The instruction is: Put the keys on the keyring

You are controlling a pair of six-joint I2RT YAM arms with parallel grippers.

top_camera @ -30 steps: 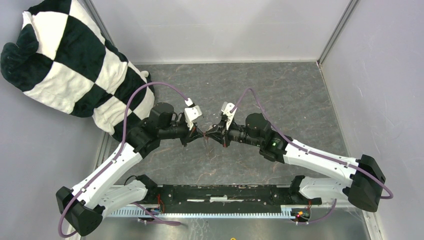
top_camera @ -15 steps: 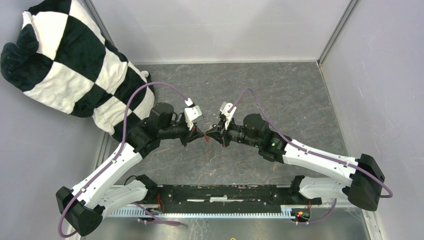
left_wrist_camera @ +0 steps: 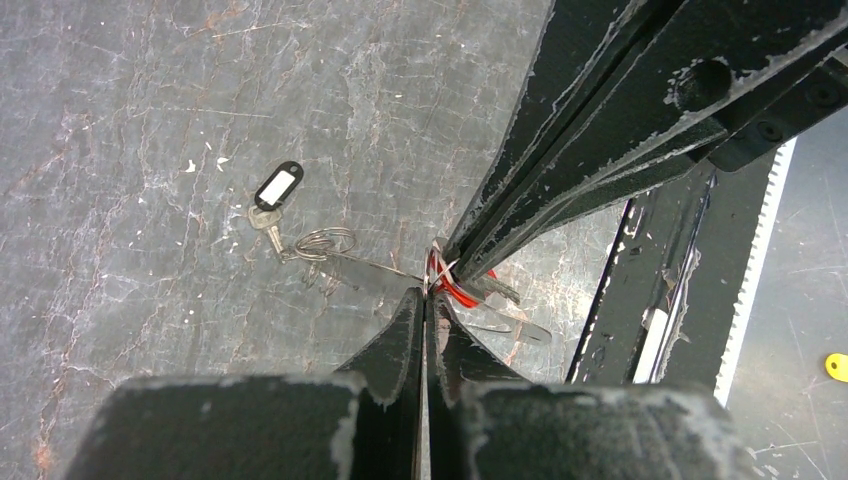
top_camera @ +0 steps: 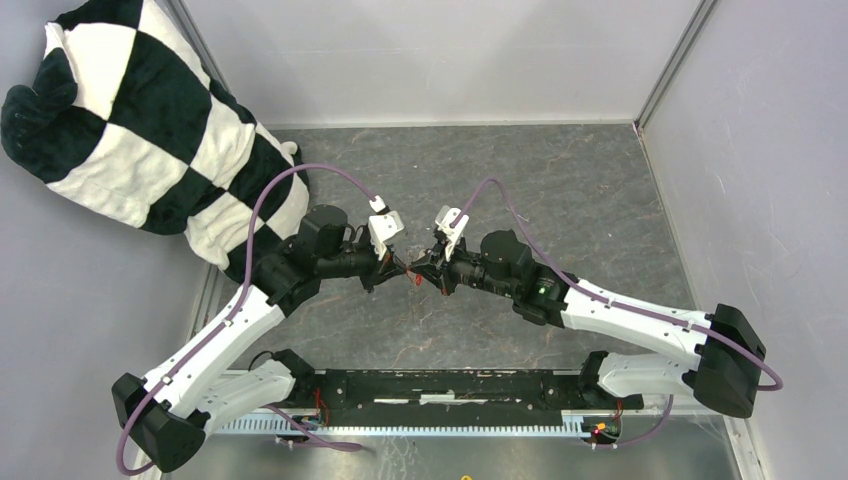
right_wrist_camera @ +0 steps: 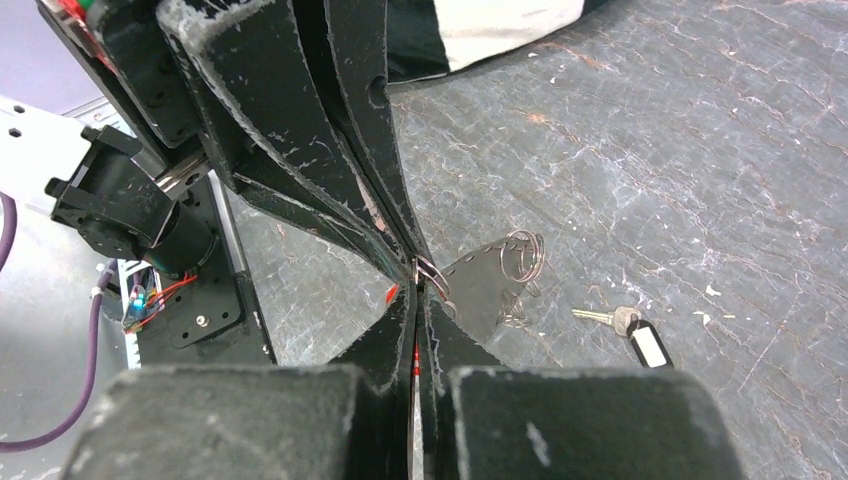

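Both shut tip to tip: left gripper point(left_wrist_camera: 425, 298) and right gripper point(left_wrist_camera: 445, 262), red-tagged key point(left_wrist_camera: 457, 283) between; whose grip, I can't tell. Black-tagged key point(left_wrist_camera: 276, 192) lies at ten o'clock in the left wrist view.

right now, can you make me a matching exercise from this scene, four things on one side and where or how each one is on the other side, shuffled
Things:
1. black-tagged key
2. red tag
3. checked cushion
4. left gripper

Places or states:
A. slumped over the far left corner of the table
B. jaws shut
C. lying on the table, in neither gripper
D. right where the two arms' tips meet

Pairs: 1-C, 2-D, 3-A, 4-B
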